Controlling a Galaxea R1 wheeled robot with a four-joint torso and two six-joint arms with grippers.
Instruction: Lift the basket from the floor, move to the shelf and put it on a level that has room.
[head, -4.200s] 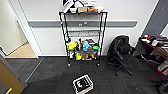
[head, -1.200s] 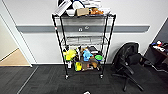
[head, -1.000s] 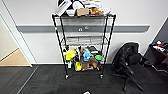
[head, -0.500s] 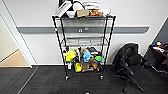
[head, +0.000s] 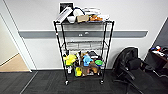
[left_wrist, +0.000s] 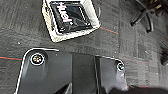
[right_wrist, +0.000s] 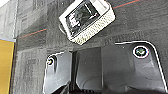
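Note:
The cream-white woven basket (left_wrist: 71, 18) stands upright on the dark grey carpet floor (left_wrist: 22, 30), its black inside with white marks facing up. In the right wrist view the basket (right_wrist: 87, 20) lies on the floor (right_wrist: 32, 62) a little beyond the wrist's dark plate, with nothing touching it. Straight ahead in the head view, the black wire shelf (head: 83, 50) stands against the white wall. Its middle level (head: 83, 46) looks nearly bare. Books and a bowl crowd the top tier, and colourful toys fill the low tier.
A black office chair (head: 130, 67) stands right of the shelf, with a desk edge (head: 160, 53) at the far right. On the left are a doorway and tan wooden flooring (head: 13, 65). Chair legs (left_wrist: 145, 13) lie near the basket.
The head camera has moved nearer and tilted up, so the shelf looks larger and centred. The basket seen on the carpet in the earliest frame has left the head picture.

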